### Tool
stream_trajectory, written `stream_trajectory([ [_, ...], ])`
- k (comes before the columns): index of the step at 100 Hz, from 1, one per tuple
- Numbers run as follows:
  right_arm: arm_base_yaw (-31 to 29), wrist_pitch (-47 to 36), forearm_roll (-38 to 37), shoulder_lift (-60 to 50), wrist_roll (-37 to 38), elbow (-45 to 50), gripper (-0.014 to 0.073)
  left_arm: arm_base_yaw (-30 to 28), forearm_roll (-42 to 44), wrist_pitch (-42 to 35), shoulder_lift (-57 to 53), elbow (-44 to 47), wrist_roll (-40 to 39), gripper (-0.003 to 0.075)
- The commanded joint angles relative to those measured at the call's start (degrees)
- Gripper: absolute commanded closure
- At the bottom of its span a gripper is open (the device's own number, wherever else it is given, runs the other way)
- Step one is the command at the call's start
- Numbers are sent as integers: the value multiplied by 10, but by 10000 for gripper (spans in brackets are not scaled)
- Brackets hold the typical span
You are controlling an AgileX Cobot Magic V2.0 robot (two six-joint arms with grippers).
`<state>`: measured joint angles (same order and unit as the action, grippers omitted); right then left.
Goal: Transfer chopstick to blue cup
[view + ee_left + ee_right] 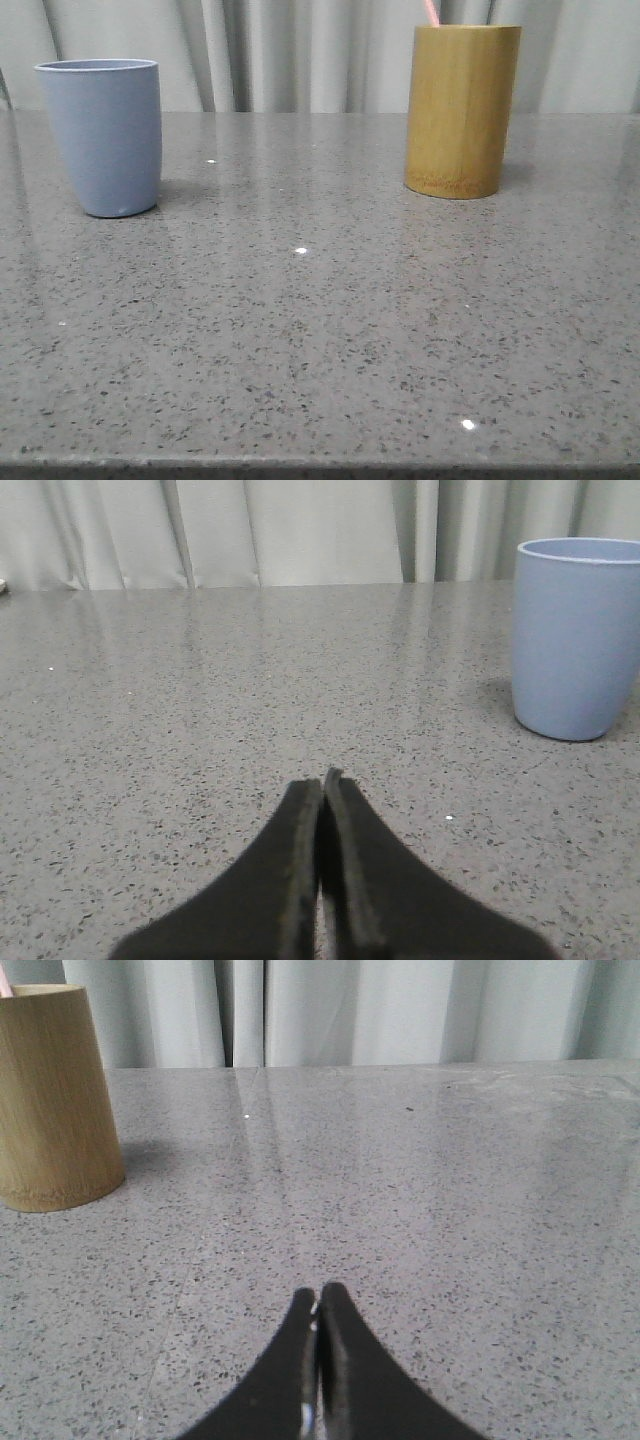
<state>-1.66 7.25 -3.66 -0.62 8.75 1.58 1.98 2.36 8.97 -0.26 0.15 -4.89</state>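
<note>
The blue cup (102, 135) stands upright at the table's far left; the left wrist view also has this blue cup (578, 635). A pale pink chopstick (431, 12) pokes out of the tan bamboo holder (460, 110) at the far right, most of it hidden inside. In the right wrist view the bamboo holder (52, 1095) stands off to one side with the chopstick (5, 982) tip showing above its rim. My left gripper (322, 782) is shut with nothing in it, low over the table and apart from the cup. My right gripper (320, 1295) is shut and empty too, apart from the holder.
A grey speckled stone table (320, 320) spreads between the two containers. Pale curtains (300, 50) hang behind the table's far edge. The table's front edge runs along the bottom of the front view.
</note>
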Motion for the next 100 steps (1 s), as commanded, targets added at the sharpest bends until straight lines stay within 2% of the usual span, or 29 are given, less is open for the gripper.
stream_trajectory([
  [1, -2, -42, -7, -12, -1, 1, 661, -2, -6, -44, -19, 5, 1, 739],
  [56, -2, -47, -8, -12, -1, 1, 661, -2, -3, -47, -19, 5, 1, 739],
  [85, -2, -133, -8, -12, -1, 1, 661, -2, -6, -81, -19, 3, 1, 739],
  [100, -1, -147, -8, -12, -1, -5, 661, -2, -10, -77, -18, -39, 1, 739],
])
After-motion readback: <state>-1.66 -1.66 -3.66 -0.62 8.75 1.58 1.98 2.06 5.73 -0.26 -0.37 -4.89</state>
